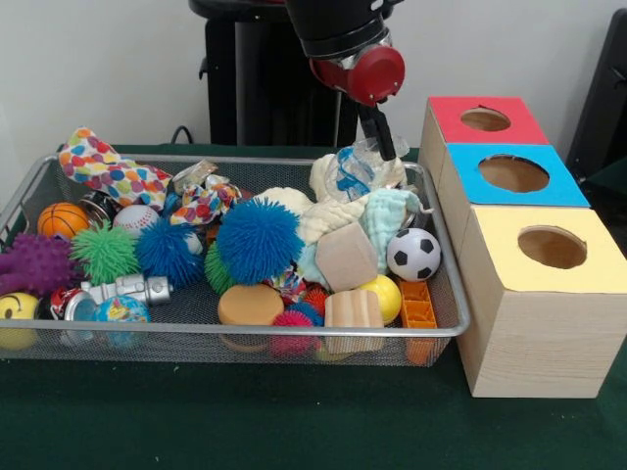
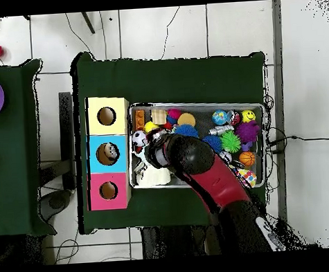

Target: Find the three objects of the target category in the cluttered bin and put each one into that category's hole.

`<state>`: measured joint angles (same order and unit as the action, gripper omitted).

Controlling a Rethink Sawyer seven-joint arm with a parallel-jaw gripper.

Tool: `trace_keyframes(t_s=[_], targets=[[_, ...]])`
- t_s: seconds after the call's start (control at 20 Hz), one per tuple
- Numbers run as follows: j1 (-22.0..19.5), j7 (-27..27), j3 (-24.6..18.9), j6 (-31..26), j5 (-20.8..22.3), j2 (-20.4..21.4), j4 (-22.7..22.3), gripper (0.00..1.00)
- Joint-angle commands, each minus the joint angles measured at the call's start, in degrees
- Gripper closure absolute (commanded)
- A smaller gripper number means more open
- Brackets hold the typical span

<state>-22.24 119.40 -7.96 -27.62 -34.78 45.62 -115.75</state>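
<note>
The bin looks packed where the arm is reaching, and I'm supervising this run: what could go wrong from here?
The end effector is at a clear crinkled plastic item resting on cream cloths; it may snag a cloth too. The soccer ball close by could get nudged. Lifted items could catch the bin's rim before reaching the boxes' holes.

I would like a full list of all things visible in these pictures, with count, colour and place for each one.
wire bin: 1, silver mesh, on the green table
boxes with holes: 3, wooden with red, blue and yellow tops, in a row beside the bin
spiky balls: several, blue, green, purple, middle and left of bin
soccer ball: 1, black and white, right part of bin
basketball: 1, orange, left end
wooden blocks: 2, pale, front middle
cloths: a few, cream and pale green, back right
gripper: 1, black, in the bin's back right corner; whether it grips cannot be told
</note>
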Motion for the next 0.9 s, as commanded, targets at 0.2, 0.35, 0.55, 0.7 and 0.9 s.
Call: trace_keyframes(t_s=[0.2,0.35,0.55,0.7,0.9], targets=[[-4.39,2.37,-11.19,-10.57,-6.23,-0.45,-4.94,1.0],[-4.78,2.47,-12.14,-11.86,-7.08,0.1,-5.78,1.0],[-5.54,1.74,-13.82,-13.15,-8.91,0.51,-7.49,1.0],[-5.88,1.27,-14.48,-13.72,-9.75,0.62,-8.46,1.0],[-6.58,0.44,-15.26,-13.37,-9.34,-1.05,-9.21,1.0]])
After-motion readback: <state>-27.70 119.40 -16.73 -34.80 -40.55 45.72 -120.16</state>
